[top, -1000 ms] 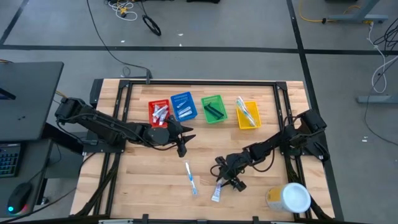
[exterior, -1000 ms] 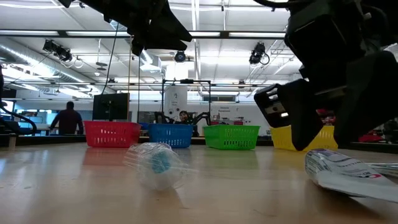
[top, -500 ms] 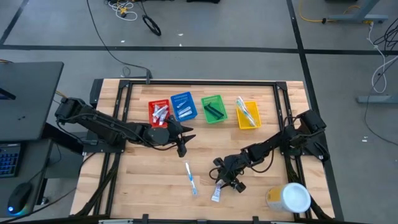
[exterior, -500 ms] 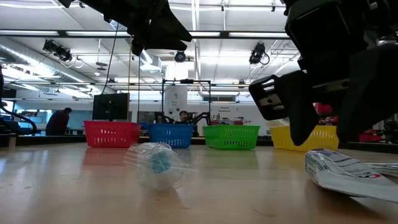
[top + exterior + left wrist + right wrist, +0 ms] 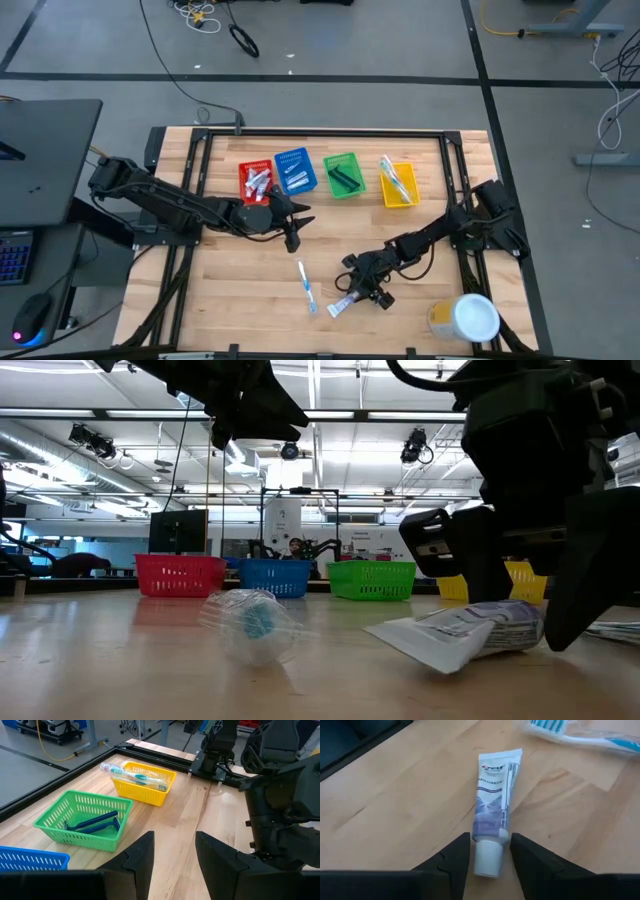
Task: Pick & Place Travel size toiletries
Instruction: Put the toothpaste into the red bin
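Observation:
A white toothpaste tube (image 5: 341, 305) with blue and red print lies on the wood near the table's near edge. My right gripper (image 5: 362, 292) is low over the tube's cap end and is part open around it. A blue toothbrush in a clear wrapper (image 5: 306, 287) lies flat just left of the tube and also shows in the low view (image 5: 250, 622). My left gripper (image 5: 293, 232) hangs open above the table, in front of the red bin (image 5: 255, 182), and touches nothing. My right gripper has the toothpaste tube's cap end (image 5: 487, 854) between its two open fingers (image 5: 457, 855). The fingers come slanting down from the table's right and lie along the tube. The tube's flat crimped end (image 5: 400, 635) rests on the table, and the cap end sits a little higher.
Red, blue (image 5: 294, 171), green (image 5: 343, 174) and yellow (image 5: 398, 184) bins stand in a row at the far side, holding tubes, razors and toothbrushes. A yellow tub with a white lid (image 5: 465, 318) stands at the near right corner. Bare wood lies between the bins and the tube.
My right gripper has moved slightly down toward the table. The toothpaste tube has turned about on the table. Its flat end has swung toward the table's left while its cap end has stayed at the fingers.

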Action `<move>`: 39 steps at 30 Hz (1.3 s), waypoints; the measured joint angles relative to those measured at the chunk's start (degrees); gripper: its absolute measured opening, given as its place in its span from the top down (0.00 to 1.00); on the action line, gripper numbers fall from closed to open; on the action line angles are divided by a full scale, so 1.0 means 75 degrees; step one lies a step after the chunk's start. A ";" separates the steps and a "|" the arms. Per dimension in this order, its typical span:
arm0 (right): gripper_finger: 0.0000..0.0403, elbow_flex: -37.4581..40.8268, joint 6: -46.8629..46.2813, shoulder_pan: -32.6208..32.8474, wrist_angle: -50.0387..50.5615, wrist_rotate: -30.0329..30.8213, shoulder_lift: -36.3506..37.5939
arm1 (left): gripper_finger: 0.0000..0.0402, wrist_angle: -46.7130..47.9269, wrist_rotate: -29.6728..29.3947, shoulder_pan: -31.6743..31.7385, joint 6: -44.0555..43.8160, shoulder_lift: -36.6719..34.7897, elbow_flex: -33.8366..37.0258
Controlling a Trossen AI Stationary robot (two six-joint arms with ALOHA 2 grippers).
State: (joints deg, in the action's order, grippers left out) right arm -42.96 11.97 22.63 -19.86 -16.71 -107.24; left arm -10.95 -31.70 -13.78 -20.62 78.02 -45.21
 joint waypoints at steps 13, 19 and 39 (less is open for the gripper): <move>0.72 0.0003 -0.0461 0.0015 -0.0235 0.0160 -0.0032 | 0.62 0.0013 0.0469 0.0003 -0.0003 0.0000 0.0000; 0.75 0.0009 -0.0810 0.0017 -0.0299 0.0157 -0.0032 | 0.62 0.0013 0.1263 0.0002 -0.0103 0.0000 0.0000; 0.76 0.0012 0.2552 -0.0099 -0.0977 0.7185 0.1391 | 0.62 0.1128 0.2149 0.0006 -0.3008 0.0000 -0.0009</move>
State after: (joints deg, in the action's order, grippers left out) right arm -42.87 31.11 21.89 -27.19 37.18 -96.81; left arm -2.49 -15.59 -13.74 -43.18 78.02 -45.28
